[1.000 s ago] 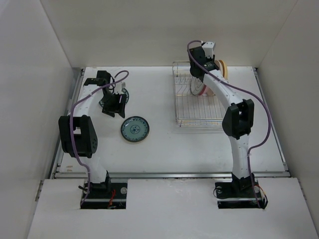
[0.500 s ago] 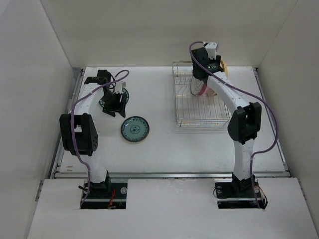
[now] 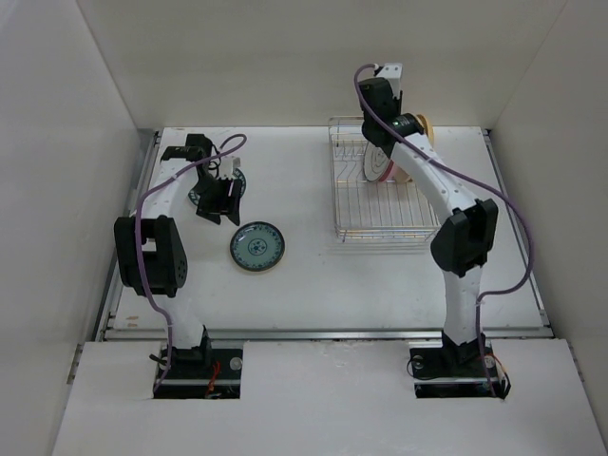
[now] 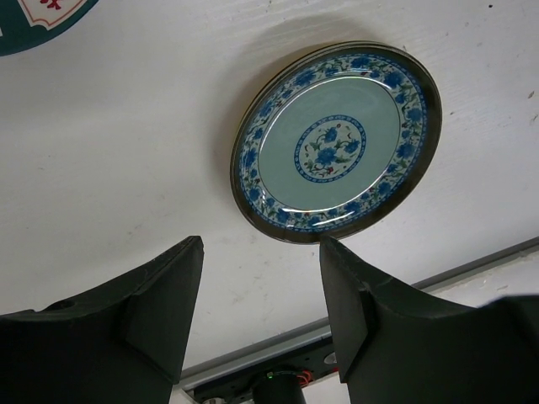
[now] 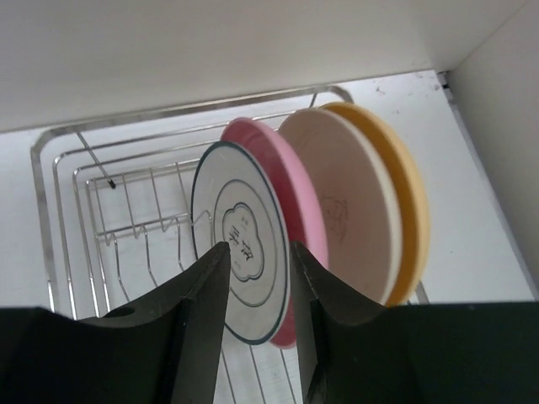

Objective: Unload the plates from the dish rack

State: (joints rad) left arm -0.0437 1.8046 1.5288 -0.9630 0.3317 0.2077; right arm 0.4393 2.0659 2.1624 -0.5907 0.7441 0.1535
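I see shiny metal wire dish rack (image 3: pixel 382 207), glossy teal plate (image 4: pixel 335 143) (rim reflective), matt white table (image 4: pixel 126 168).

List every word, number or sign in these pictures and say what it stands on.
No text can be read outright.
white plate: dark characters in a cloud-shaped frame, too blurred to read.
pale pink plate: a faint mark, illegible.
teal plate: red marks on a white panel, cut off at the picture's edge.
blue floral plate: pattern only.
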